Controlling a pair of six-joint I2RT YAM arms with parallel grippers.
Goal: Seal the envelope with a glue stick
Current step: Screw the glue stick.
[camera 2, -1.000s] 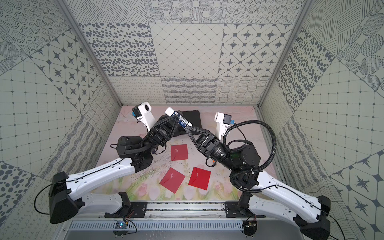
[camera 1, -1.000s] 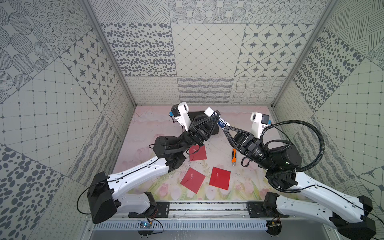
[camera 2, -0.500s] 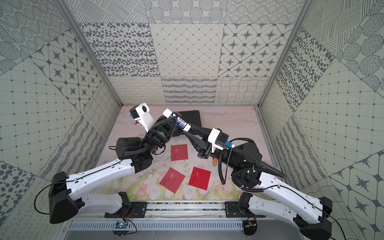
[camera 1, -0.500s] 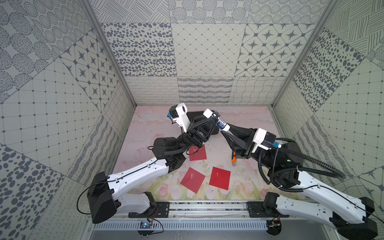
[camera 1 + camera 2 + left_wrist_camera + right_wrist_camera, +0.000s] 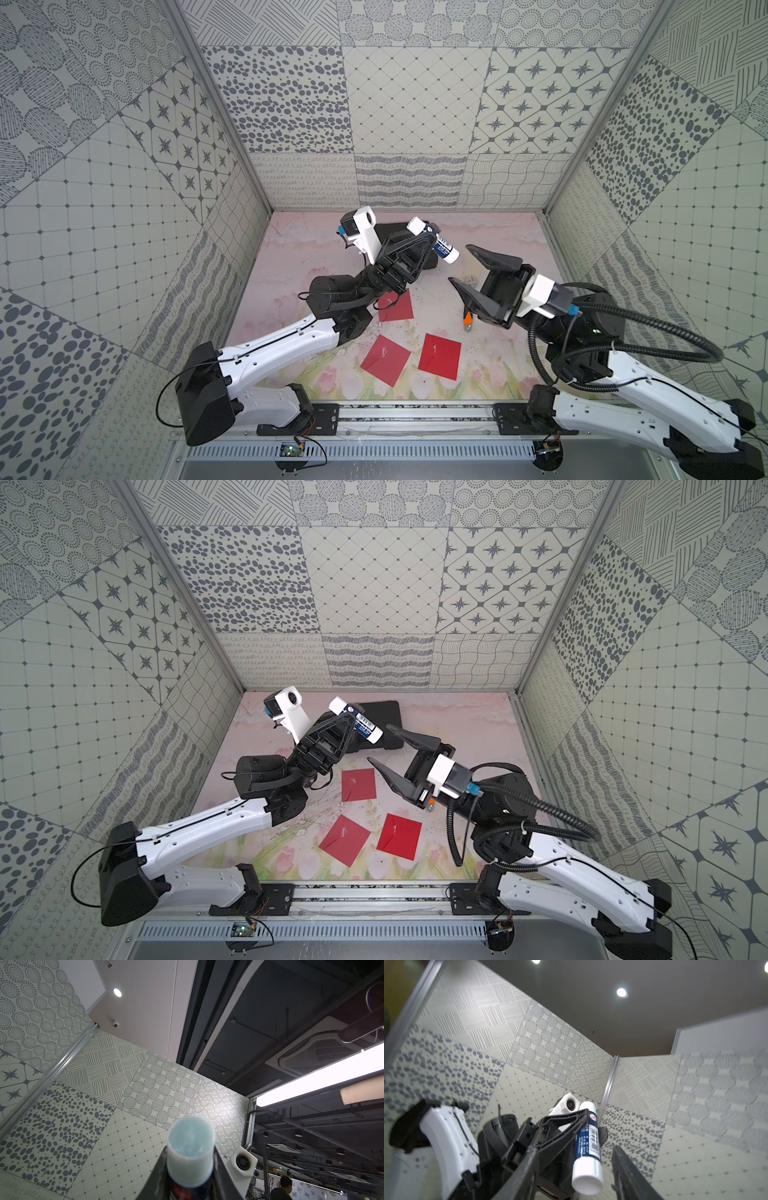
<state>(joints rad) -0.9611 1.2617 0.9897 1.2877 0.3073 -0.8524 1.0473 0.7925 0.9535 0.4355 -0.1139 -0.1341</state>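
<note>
Hiding much of the black case [image 5: 382, 719], the left gripper [image 5: 428, 240] is clamped on the glue stick [image 5: 442, 249], raised over the far middle of the table [image 5: 498, 237]. The right gripper [image 5: 460, 265], jaws wide and empty, faces it just apart, covering most of the wrench [image 5: 468, 319]. Only the left wrist view shows the stick's bluish tip [image 5: 190, 1142]. Red envelopes [image 5: 439, 356] lie flat nearer.

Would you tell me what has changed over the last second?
The right gripper released the white end of the glue stick, opened and drew back from it. The left gripper still holds the glue stick raised; the red envelopes and the wrench lie unmoved.
</note>
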